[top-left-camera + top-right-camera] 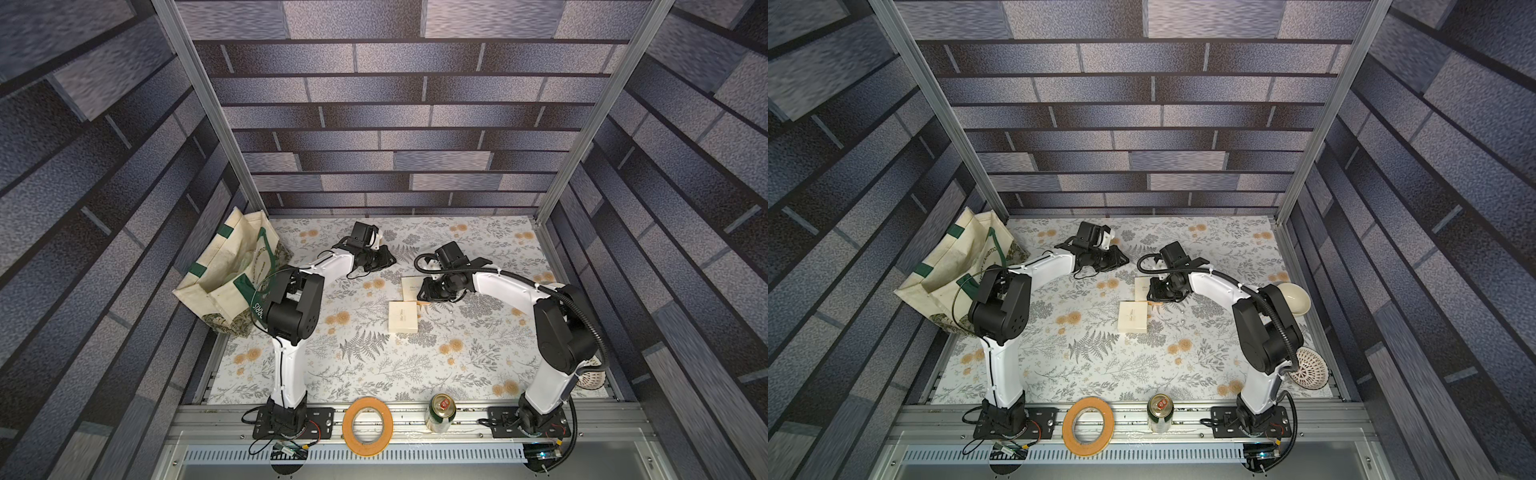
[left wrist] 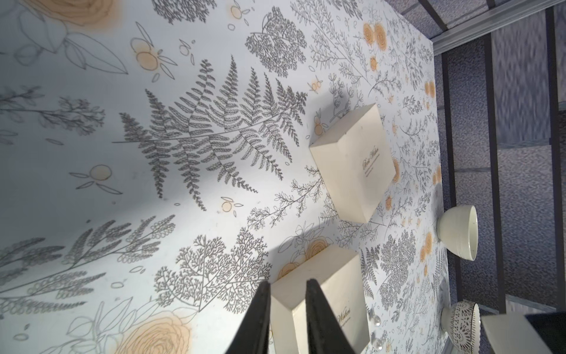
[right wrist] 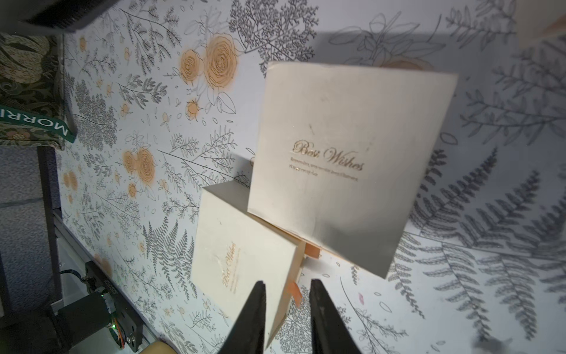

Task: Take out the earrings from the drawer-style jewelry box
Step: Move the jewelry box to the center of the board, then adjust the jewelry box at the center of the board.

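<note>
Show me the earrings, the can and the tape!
earrings (image 2: 376,321): left wrist view, on one shiny bead.
can (image 1: 439,417): a top view, on its side.
tape (image 1: 370,449): a top view, on its orange band.

Top views overhead, far; wrist views close, low.

Jewelry box (image 3: 346,147) matt card w/ shiny gold lettering, earrings (image 2: 376,321) glossy pearly, tote bag (image 1: 216,286) rough cloth.

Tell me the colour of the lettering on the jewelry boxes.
Gold; the lettering shows best in the right wrist view.
</note>
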